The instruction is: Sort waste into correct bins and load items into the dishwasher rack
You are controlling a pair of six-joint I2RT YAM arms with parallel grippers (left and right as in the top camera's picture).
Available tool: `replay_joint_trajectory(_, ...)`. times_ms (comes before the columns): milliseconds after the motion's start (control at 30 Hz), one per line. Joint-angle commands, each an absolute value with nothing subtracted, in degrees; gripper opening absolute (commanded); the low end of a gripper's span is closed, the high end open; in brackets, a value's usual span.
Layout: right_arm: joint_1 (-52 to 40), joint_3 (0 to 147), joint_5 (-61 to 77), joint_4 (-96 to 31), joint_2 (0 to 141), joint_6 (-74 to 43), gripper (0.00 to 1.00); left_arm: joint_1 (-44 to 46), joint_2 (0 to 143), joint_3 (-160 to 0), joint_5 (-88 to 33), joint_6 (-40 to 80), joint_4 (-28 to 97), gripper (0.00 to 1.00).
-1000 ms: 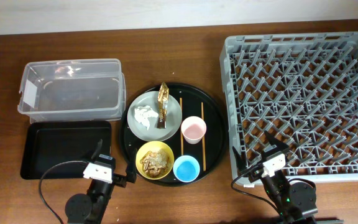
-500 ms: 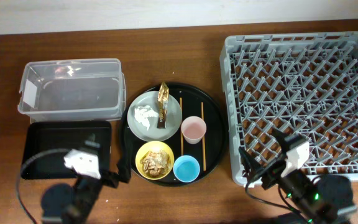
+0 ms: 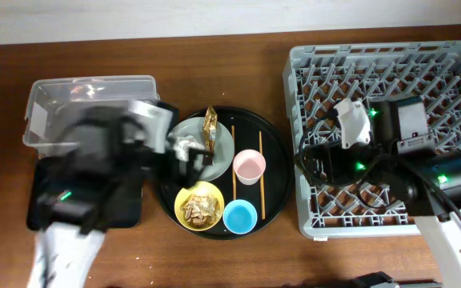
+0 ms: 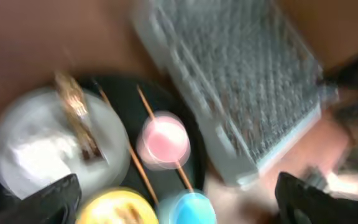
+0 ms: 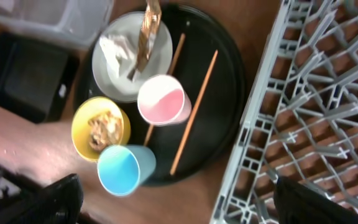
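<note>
Grey-green plate (image 5: 118, 83) sat on the round black tray (image 5: 229, 106) with the crumpled white tissue (image 5: 115, 50) and gold-brown wrapper (image 5: 145, 34) on it. The yellow bowl (image 5: 79, 134) next to it held the brown food scraps (image 5: 101, 129). Pink cup (image 5: 161, 99), blue cup (image 5: 124, 169) and the two chopsticks (image 5: 194, 112) shared that tray too. Clear tub (image 3: 62, 92) and shallow black tray (image 3: 33, 211) were off left, the rack (image 3: 390, 80) right. Left gripper (image 4: 179, 202) and right gripper (image 5: 179, 202) both hung spread wide, gripping nothing.

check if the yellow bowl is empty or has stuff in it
Not empty. The yellow bowl holds brown food scraps, visible in both the right wrist and overhead views.
</note>
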State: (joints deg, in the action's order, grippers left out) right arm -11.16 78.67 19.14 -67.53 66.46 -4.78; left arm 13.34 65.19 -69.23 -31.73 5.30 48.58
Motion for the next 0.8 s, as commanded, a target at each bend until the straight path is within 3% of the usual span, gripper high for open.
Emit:
replay_joint_trajectory(0,-10.79,80.71,15.27,-66.63,63.18,-11.57,0.99,21.52,73.06,-69.17,-26.57,6.59,53.25,0.99)
replay_joint_trajectory(33,-10.79,80.71,13.74,-66.65,62.15,-13.04,0.99,23.07,75.31,-69.14,-25.65,6.57,54.63,0.77)
replay_joint_trajectory(67,-10.79,80.71,13.19,-66.65,60.90,-13.45,0.99,24.14,77.28,-69.14,-25.21,6.63,55.40,0.64)
replay_joint_trajectory(467,-10.79,80.71,13.23,-66.65,55.44,-13.87,0.99,39.29,94.91,-67.35,-6.17,11.11,60.51,0.45)
replay_joint_trajectory(633,-10.79,80.71,13.26,-66.67,55.42,-13.87,0.99,40.40,95.90,-66.83,-6.13,11.11,58.76,0.28)
replay_joint_trajectory(667,-10.79,80.71,13.26,-66.70,55.42,-13.87,0.99,40.40,95.90,-66.63,-6.11,11.11,58.28,0.22)
replay_joint_trajectory(733,-10.79,80.71,13.28,-66.72,55.42,-13.87,0.99,40.40,95.90,-66.30,-6.17,11.11,57.76,0.00)
replay_joint_trajectory(767,-10.81,80.71,13.28,-66.70,55.42,-13.89,0.99,40.40,95.88,-66.37,-6.44,11.14,57.98,0.01)
